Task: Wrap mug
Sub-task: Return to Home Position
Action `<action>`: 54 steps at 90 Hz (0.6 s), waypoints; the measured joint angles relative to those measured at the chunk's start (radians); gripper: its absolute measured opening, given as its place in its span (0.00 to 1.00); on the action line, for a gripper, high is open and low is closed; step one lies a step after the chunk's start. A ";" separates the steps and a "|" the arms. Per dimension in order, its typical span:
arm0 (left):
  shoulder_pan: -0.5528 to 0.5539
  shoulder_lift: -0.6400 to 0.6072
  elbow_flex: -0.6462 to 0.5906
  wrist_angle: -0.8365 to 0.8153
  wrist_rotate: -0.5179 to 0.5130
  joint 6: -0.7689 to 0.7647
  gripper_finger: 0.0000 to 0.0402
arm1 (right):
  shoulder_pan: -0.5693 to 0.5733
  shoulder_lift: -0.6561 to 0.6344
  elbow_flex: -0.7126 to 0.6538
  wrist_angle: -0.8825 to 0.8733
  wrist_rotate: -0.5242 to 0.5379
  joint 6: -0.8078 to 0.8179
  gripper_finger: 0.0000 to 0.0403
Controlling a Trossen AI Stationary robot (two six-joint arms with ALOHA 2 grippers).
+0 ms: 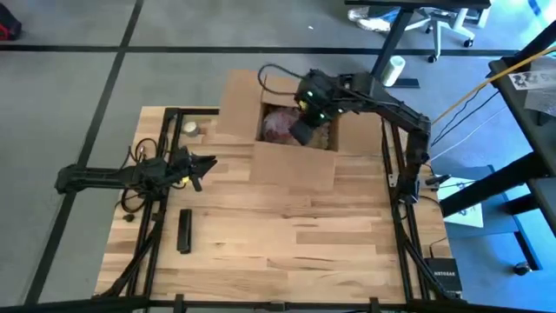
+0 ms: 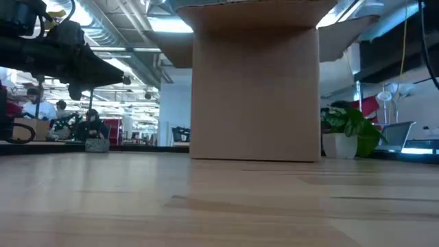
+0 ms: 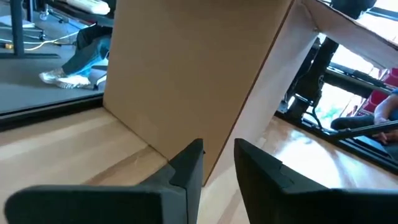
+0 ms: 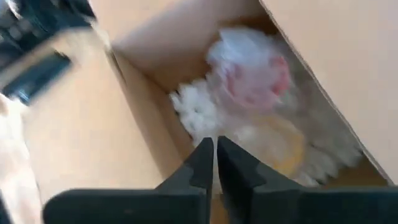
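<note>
the right gripper [image 1: 301,129] hangs over the open cardboard box [image 1: 292,167], which stands at the far edge of the table [image 1: 287,248]. its fingers are pressed almost together, with only a sliver between them and nothing in them. straight below its tips, down inside the box, lies the wrapped red mug [image 4: 254,73], with the wrapped yellow mug [image 4: 275,147] touching it. the left gripper [image 1: 203,165] waits near the table's left edge, fingers a little apart and empty, pointing at the box's outer wall. both mugs look packed, so what seems left is pulling the arms away. since the mugs sit under the right gripper and not ahead of it, its clear way out is probably upward first, then back toward the table's right edge, keeping off the box's rim and flaps.
</note>
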 joint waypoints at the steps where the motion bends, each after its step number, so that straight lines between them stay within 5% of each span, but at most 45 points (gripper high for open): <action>1: 0.000 0.000 0.000 0.000 0.000 0.000 0.18 | 0.007 -0.003 0.000 -0.006 0.012 0.002 0.01; 25: 0.000 0.000 0.000 0.000 0.000 0.000 0.18 | 0.134 -0.091 -0.154 -0.001 0.114 0.109 0.00; 54: 0.000 0.000 0.000 0.000 0.000 0.000 0.18 | 0.401 -0.474 -0.933 0.536 0.178 0.461 0.00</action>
